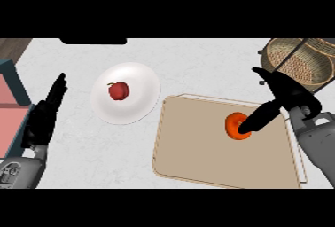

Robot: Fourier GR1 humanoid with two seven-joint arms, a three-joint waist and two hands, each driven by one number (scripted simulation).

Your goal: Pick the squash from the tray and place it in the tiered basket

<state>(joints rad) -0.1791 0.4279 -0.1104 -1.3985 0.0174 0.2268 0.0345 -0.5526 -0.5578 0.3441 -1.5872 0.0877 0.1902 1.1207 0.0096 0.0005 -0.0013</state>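
Two grey forearms came up from the lower edge onto a pale speckled counter (196, 53), the largest surface in view. Next in size, a tan tray (216, 159) lay toward four o'clock, its near corners rounded and its rim slightly raised. At about two o'clock, by the counter's far right corner, stood the woven tiered basket (304, 60), its dark frame and round wicker bowl partly cut off by the edge. A white plate (141, 104) sat at roughly ten o'clock from the tray, near it but apart, and carried a small red pepper-like vegetable (118, 91) near its middle. The right hand (288, 95) hung over the tray's far right part, one digit stretched away toward the basket and another angled down toward seven o'clock, its tip touching the orange squash (237, 126); the digits were spread wide and were not closed round the squash. That squash, a small round orange piece, rested on the tray at the tray's two o'clock area, partly hidden by the dark fingertip. The left hand (40, 117) rested at nine o'clock near the left edge, fingers straight and together, pointing up toward twelve o'clock and holding nothing.
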